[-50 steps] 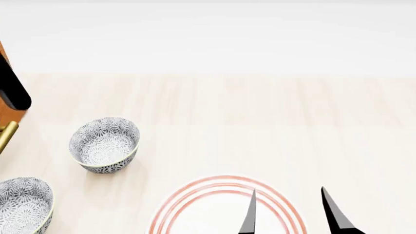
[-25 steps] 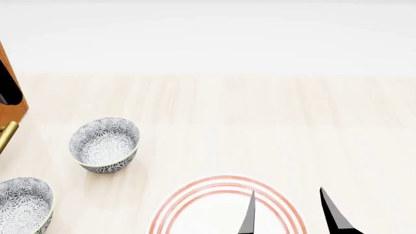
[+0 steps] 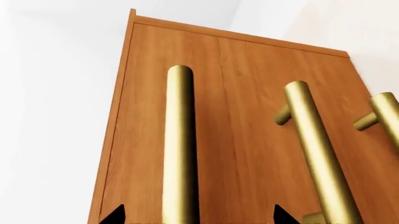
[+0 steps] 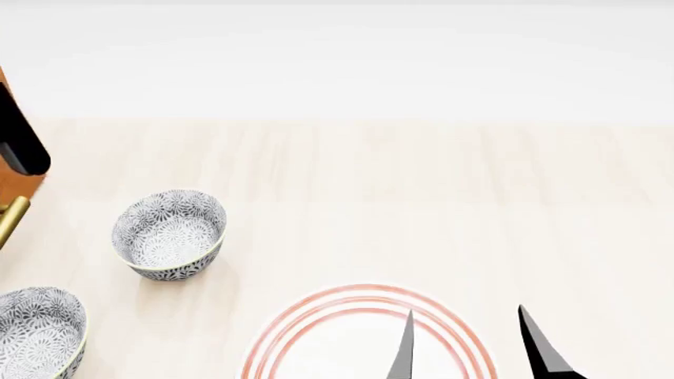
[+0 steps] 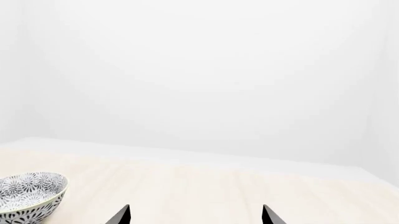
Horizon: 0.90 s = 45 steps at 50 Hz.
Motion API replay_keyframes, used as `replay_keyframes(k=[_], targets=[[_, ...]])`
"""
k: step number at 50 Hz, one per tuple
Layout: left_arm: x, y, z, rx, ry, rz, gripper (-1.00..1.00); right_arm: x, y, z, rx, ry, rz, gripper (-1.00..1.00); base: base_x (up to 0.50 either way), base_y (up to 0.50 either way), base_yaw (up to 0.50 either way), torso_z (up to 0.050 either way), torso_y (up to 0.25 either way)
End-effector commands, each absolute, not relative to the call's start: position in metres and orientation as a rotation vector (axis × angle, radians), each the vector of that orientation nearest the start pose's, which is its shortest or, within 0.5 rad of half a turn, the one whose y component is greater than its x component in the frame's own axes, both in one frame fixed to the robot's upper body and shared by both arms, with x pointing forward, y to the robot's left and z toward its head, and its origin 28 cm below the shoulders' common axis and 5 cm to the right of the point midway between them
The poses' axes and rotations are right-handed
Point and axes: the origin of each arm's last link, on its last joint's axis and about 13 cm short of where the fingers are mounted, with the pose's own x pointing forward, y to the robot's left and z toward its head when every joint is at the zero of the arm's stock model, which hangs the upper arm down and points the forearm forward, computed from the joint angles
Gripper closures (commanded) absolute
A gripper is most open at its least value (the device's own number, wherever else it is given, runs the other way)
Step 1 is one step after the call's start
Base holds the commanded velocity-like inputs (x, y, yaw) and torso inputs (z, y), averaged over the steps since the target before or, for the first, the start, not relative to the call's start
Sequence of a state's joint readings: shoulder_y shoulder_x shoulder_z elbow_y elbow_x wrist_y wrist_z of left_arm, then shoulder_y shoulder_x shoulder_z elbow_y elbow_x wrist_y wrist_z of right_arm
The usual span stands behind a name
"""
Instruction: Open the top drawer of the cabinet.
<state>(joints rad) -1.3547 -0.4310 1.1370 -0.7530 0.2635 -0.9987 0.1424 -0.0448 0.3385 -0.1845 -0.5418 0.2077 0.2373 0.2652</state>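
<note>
Handle [image 3: 179, 149] of top drawer [image 3: 249, 154] between spread left jaws; right jaws apart.

Your left arm has shifted at the cabinet; nothing else has moved.

In the head view, the black part of your left arm [image 4: 21, 142] at the table's left edge sits lower and further out than half a second ago, back about where it was a second ago, and it covers more of the cabinet [image 4: 15, 185]. The fingertips of your right hand [image 4: 474, 347], over the near edge of the table, have barely drifted from where they stood a second ago.
</note>
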Motion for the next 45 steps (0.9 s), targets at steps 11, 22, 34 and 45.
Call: replay_keyframes(k=[11,22,34,45], targets=[[0.385,0.341,0.237,1.314,0.677,0.488,-1.00,0.188,-0.111,0.098,-0.080,-0.202,0.046,-1.00,0.00,0.00,0.00,0.000,0.000],[0.385,0.343,0.240,1.312,0.664,0.502,-1.00,0.189,-0.111,0.098,-0.080,-0.201,0.047,-1.00,0.00,0.00,0.00,0.000,0.000],[0.385,0.340,0.247,1.312,0.606,0.496,1.00,0.188,-0.111,0.097,-0.082,-0.199,0.050,-1.00,0.00,0.00,0.00,0.000,0.000],[0.383,0.334,0.252,1.334,0.553,0.476,1.00,0.188,-0.111,0.097,-0.082,-0.198,0.050,-1.00,0.00,0.00,0.00,0.000,0.000]])
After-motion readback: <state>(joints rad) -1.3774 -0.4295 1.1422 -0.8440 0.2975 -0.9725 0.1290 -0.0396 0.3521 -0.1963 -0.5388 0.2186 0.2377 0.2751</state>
